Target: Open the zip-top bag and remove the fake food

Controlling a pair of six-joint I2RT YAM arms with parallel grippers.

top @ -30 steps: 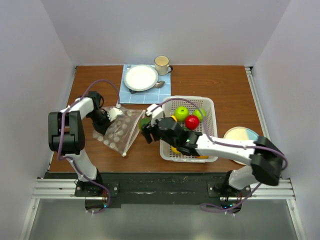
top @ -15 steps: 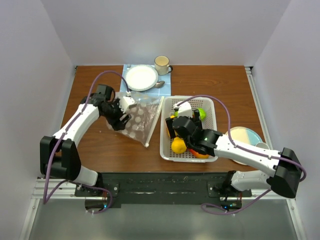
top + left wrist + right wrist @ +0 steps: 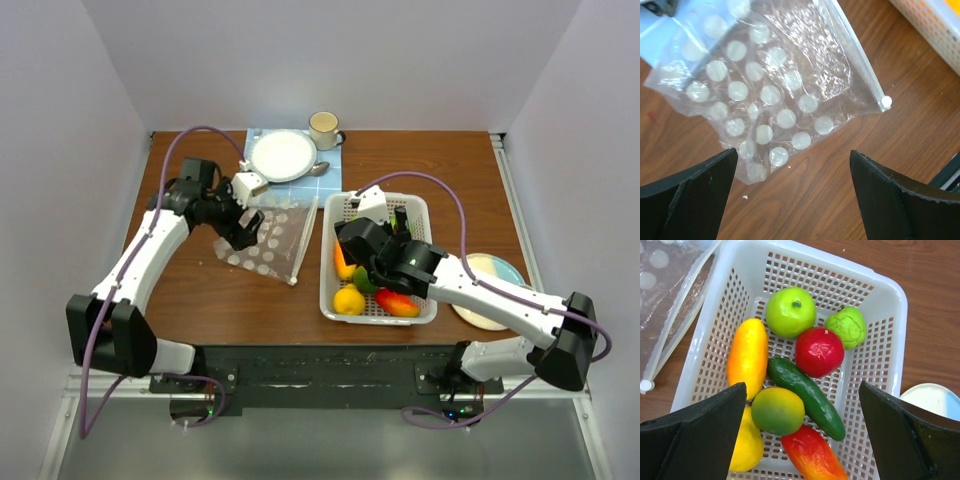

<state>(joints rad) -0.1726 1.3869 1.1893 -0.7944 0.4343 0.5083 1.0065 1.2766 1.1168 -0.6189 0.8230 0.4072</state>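
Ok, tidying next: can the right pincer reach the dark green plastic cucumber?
Probably yes: the open right pincer hangs over the dark green plastic cucumber, which lies uncovered in the white perforated basket.

The bag [image 3: 270,240] lay on the tabletop [image 3: 450,170], just left of the basket [image 3: 326,285]. The food [image 3: 819,351] lay in the basket. Behind them a plate [image 3: 283,155] sat on a cloth [image 3: 328,186], with a mug [image 3: 324,126] behind and to its right. A dish [image 3: 497,270] lay right of the basket.
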